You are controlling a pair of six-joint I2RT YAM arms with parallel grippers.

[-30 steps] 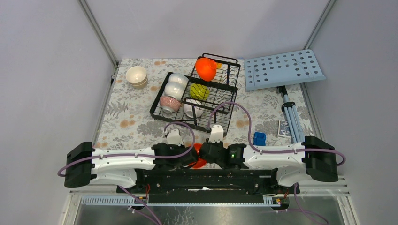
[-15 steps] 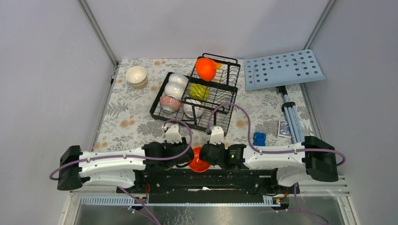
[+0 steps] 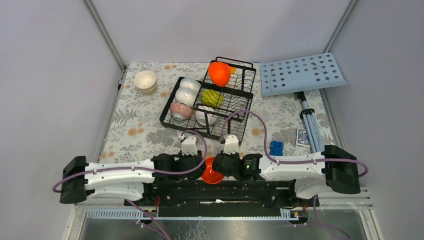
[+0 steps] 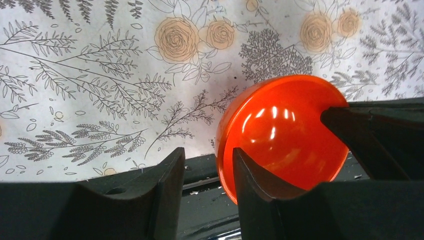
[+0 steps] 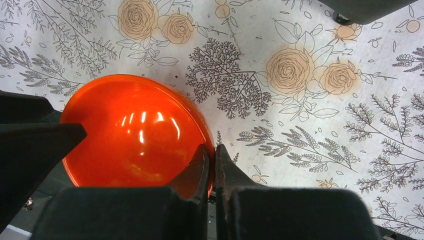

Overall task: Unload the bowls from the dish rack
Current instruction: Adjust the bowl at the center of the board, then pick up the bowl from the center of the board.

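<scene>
A glossy orange bowl [image 3: 209, 170] [image 4: 285, 132] [image 5: 135, 130] hangs on edge at the table's near side, between my two grippers. My right gripper [image 3: 218, 165] [image 5: 211, 148] is shut on its rim. My left gripper [image 3: 198, 165] [image 4: 206, 152] stands open on the opposite rim, one finger inside the bowl, with a gap around the rim. The black dish rack [image 3: 232, 107] holds a second orange bowl [image 3: 219, 72], a yellow-green one [image 3: 212, 98], white ones [image 3: 188, 90] and a pink-speckled one [image 3: 181, 110]. Cream bowls [image 3: 145, 81] sit stacked at the back left.
A light-blue perforated board [image 3: 302, 74] stands at the back right on a tripod [image 3: 310, 125]. A small blue object [image 3: 276, 148] and a dark card box [image 3: 302, 136] lie right of the rack. The black arm mount [image 3: 220, 190] runs along the near edge.
My left gripper has opened and let go of the orange bowl's rim, and its arm has shifted left. The right gripper has kept its hold and place.
</scene>
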